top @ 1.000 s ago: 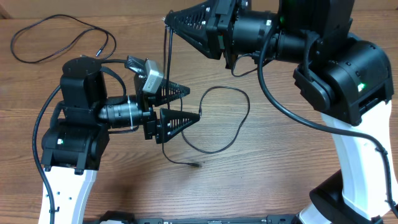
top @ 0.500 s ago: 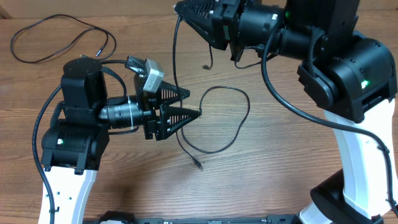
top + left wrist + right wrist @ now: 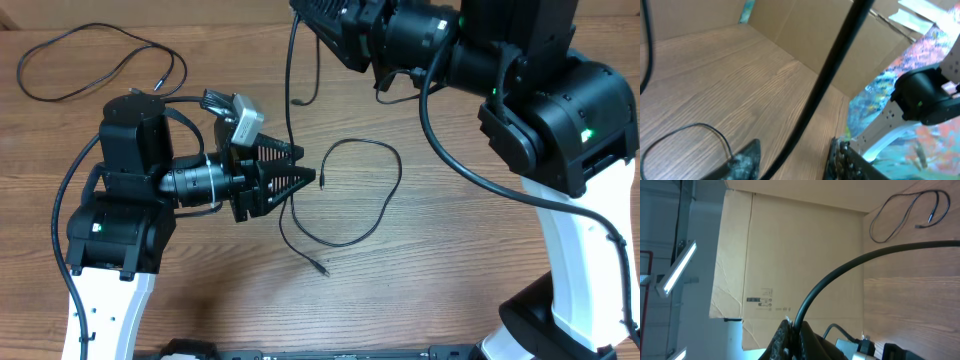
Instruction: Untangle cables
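Seen from above, two robot arms are working over a wood-grain tabletop [image 3: 440, 280] with three thin black cables. The right pincer [image 3: 794, 330] is sitting high at the far edge, its jaws pressed together on the hanging cable [image 3: 289, 90]. This cord is dropping straight down from the pincer, with a short loose end dangling just beside it. Lower down it is passing between the fingers of the left pincer [image 3: 305, 168], which is pointing toward the right arm. Its jaws are standing partly apart around the cord, and the left wrist view shows a gap on one side. Below the left pincer, the same cord is hanging above the tabletop and ending in a small plug tip [image 3: 320, 269]. The looped cable [image 3: 360, 141] is lying in an open curve just beyond the left pincer's fingertips. The third cable [image 3: 100, 28] is resting well apart, at the far left corner, with a silver-ended tip.
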Robot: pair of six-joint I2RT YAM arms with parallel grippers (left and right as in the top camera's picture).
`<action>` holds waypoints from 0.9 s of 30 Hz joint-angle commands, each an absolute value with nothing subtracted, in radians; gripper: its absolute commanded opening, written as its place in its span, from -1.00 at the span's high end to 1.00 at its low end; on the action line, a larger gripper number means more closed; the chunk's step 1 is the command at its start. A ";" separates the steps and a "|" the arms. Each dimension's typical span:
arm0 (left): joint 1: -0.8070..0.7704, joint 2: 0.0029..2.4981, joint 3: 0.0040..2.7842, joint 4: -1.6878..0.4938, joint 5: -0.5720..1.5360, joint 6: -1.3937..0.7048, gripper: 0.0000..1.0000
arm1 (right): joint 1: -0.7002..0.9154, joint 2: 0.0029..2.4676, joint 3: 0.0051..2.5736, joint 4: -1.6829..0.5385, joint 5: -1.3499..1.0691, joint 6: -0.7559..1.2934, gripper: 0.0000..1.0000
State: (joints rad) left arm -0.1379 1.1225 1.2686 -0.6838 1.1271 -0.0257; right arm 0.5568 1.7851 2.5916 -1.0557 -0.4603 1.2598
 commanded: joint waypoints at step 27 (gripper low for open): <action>-0.138 1.124 1.274 -0.690 1.106 -0.025 0.24 | 0.554 1.784 2.598 -1.044 -0.451 1.270 0.92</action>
State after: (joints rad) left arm -0.1379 1.1225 1.2686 -0.6926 1.1240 -0.0273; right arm 0.5568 1.7851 2.5916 -1.0550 -0.4236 1.2579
